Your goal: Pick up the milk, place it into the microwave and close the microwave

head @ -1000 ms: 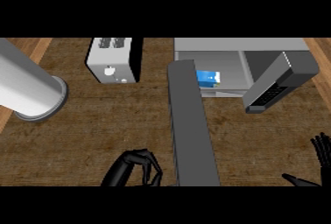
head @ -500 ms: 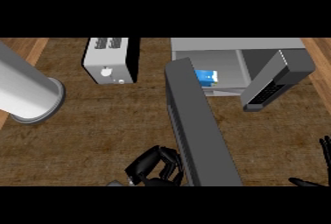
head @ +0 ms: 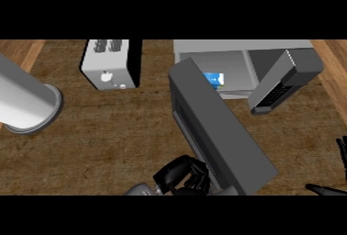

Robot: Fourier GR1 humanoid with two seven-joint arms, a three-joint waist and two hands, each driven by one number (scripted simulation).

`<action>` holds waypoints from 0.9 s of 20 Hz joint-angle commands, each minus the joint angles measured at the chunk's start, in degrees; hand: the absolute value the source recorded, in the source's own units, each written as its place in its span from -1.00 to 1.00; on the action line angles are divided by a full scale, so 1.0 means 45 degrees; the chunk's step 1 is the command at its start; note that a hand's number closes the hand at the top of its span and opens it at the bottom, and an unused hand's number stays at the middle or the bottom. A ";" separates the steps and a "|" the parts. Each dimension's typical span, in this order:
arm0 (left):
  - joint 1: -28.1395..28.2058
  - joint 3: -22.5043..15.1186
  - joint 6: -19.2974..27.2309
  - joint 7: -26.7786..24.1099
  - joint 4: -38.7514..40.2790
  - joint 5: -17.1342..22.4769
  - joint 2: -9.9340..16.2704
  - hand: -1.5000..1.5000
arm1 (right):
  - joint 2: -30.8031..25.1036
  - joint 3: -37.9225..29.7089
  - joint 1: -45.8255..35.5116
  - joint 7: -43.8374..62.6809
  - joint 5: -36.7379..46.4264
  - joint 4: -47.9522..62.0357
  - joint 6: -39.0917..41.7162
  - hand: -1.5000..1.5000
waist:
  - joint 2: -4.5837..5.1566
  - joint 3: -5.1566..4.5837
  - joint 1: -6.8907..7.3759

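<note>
The milk (head: 214, 81) stands inside the microwave (head: 271, 55), so the step in hand is, I judge, closing the door (head: 220, 133). The left hand (head: 181, 176) is low in the view, its fingers curled against the door's near edge, pinching nothing that I can see. The next move calls for pushing this edge toward the microwave until the door shuts. The right hand (head: 332, 189) rests relaxed at the lower right, touching nothing on the worktop (head: 115, 133).
</note>
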 commanded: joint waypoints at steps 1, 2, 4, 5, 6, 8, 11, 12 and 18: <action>-0.0218 -0.1957 0.1535 -0.0585 0.0321 0.1146 -0.0116 1.00 | -0.0229 0.0387 0.0009 -0.0982 -0.0091 -0.0412 0.2012 -1.00 | 0.0076 -0.0023 -0.0407; -0.0227 -0.2002 0.1793 -0.0751 0.0003 0.1681 -0.0114 1.00 | -0.0009 0.0482 -0.0250 -0.0494 -0.0307 -0.0869 0.1902 -1.00 | 0.0061 -0.0045 -0.0453; -0.1202 -0.2068 0.2135 -0.0558 0.0046 0.2258 -0.0109 1.00 | -0.0189 0.0546 -0.0441 -0.0585 -0.0292 -0.0804 0.1854 -1.00 | 0.0130 -0.0023 -0.0571; -0.1120 -0.2243 0.2377 -0.0749 0.0163 0.2573 -0.0108 1.00 | -0.0133 0.0614 -0.0292 -0.0524 -0.0390 -0.1235 0.1811 -1.00 | 0.0110 -0.0042 -0.0692; -0.1470 -0.2419 0.2635 -0.0574 0.0235 0.2798 -0.0108 -1.00 | -0.0187 0.0610 -0.0540 -0.0168 -0.0546 -0.1390 0.1794 -1.00 | 0.0105 -0.0040 -0.0645; -0.1669 -0.2698 0.3345 -0.0432 -0.0174 0.3272 -0.0105 -1.00 | -0.0284 0.0770 -0.0349 -0.0239 -0.0553 -0.1562 0.1939 -1.00 | 0.0124 -0.0038 -0.0940; -0.2346 -0.2780 0.4021 -0.0053 -0.0050 0.3953 -0.0104 -1.00 | -0.0200 0.0915 -0.0530 0.0347 -0.0934 -0.2215 0.1937 -1.00 | 0.0137 -0.0055 -0.1267; -0.2397 -0.2910 0.4328 -0.0179 -0.0186 0.4091 -0.0106 1.00 | -0.0465 0.0966 -0.0634 0.0571 -0.0876 -0.2313 0.1871 -1.00 | 0.0164 -0.0064 -0.1387; -0.4313 -0.2256 0.4760 0.0061 0.0389 0.5161 -0.0106 1.00 | -0.0486 0.1474 -0.0949 0.1226 -0.1068 -0.3184 0.1882 -1.00 | 0.0331 -0.0072 -0.2101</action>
